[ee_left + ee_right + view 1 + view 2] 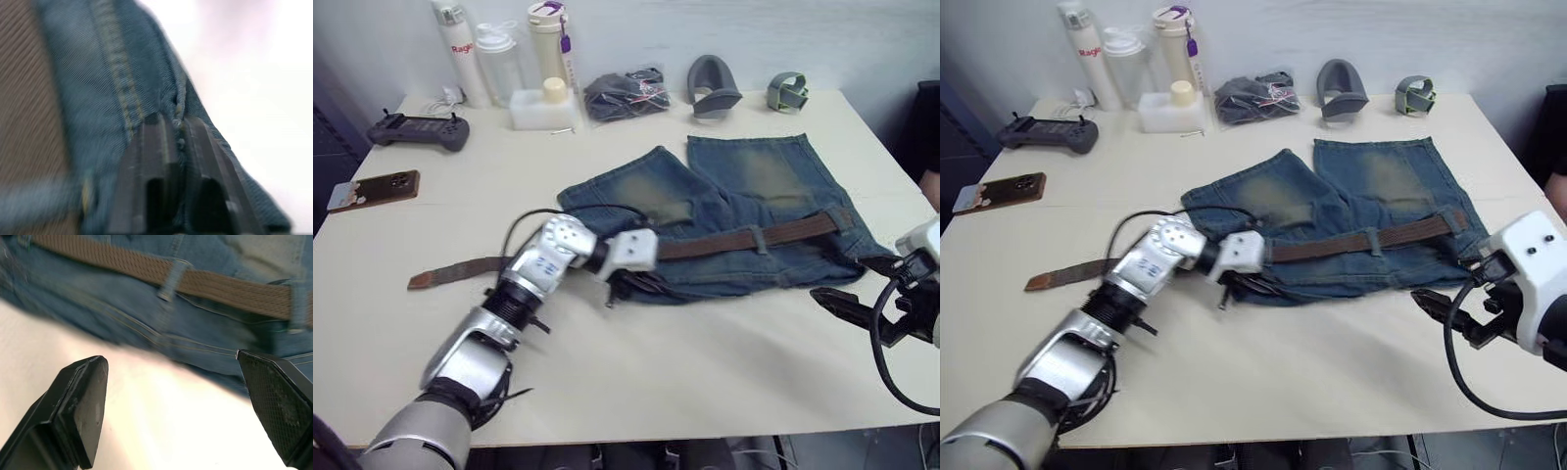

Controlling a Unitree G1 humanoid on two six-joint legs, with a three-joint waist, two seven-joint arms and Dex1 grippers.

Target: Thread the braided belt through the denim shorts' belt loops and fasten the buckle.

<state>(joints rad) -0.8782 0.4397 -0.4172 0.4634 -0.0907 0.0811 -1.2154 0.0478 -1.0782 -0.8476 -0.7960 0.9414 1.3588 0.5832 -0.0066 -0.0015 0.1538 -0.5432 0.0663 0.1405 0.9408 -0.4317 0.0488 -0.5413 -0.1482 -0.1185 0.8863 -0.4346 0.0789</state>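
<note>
Denim is pinched in the left claw (625, 286), lower left of centre in the head views: its two black fingers (146, 161) are clenched on the stitched waistband edge of the denim shorts (744, 211), with the fabric fold squeezed between them. The shorts lie flat in the middle of the cream worktop (636, 382), legs pointing toward the top of the frame. One braided belt (744, 238) runs across the waistband; its loose end (445, 274) trails onto the bare worktop at the left. In the right wrist view, two belt loops (171, 280) cross the strap. At the lower right, the right claw (847, 305) hangs just beside the shorts' corner, released, fingers wide apart, holding nothing.

Along the top edge, left to right: one black controller (419, 130), three bottles (499, 61), one dark grey cloth bundle (625, 94), two grey strap holders (713, 86). One phone (374, 190) lies at the far left.
</note>
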